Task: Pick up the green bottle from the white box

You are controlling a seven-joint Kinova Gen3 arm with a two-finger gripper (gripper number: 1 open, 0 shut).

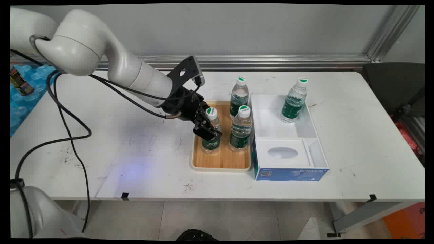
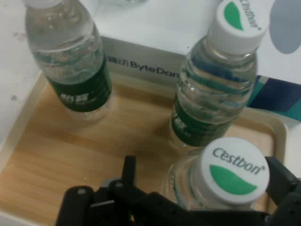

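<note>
gripper [image 1: 207,130] fingers open at near-left bottle [image 1: 211,130] on wooden tray [image 1: 221,159] | two bottles just right/far | lift straight, avoid neighbours, I'd say

The arm [image 1: 101,57] is made of big, round, smooth white parts. Thin black cables [image 1: 64,112] are hung from it in long loops. A flat black plate [image 1: 185,72] with a hole is fixed near the end. The gripper [image 1: 207,130] is all black, with small round screws.
</note>
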